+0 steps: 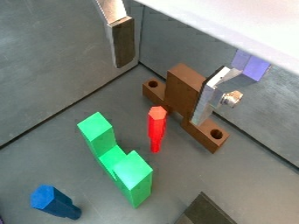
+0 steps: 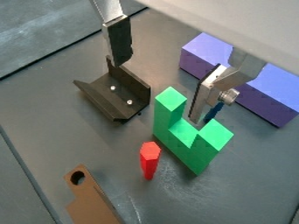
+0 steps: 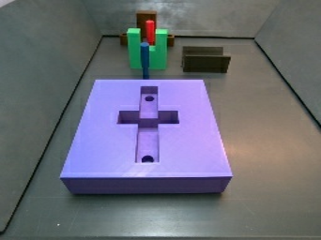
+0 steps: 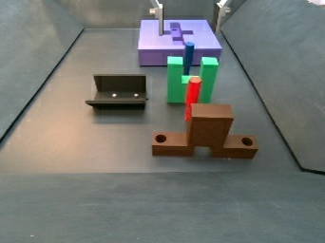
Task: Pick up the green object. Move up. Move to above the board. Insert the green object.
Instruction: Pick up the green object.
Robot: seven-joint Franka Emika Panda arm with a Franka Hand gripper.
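Observation:
The green object (image 2: 187, 133) is a bright green U-shaped block standing on the grey floor, also in a wrist view (image 1: 119, 159) and in both side views (image 3: 135, 45) (image 4: 191, 71). The board (image 3: 189, 141) is a large purple slab with a cross recess, seen too in a side view (image 4: 162, 40) and partly in a wrist view (image 2: 274, 87). My gripper (image 2: 162, 89) hangs open and empty well above the floor, with the green object below and to one side of it. Its fingers (image 1: 121, 44) hold nothing.
A red peg (image 1: 156, 129) stands beside the green object. A brown block on a base plate (image 4: 203, 128) sits near it. The fixture (image 2: 114, 92) stands on the floor. A thin blue stick (image 3: 145, 58) stands apart from the green object. Grey walls ring the floor.

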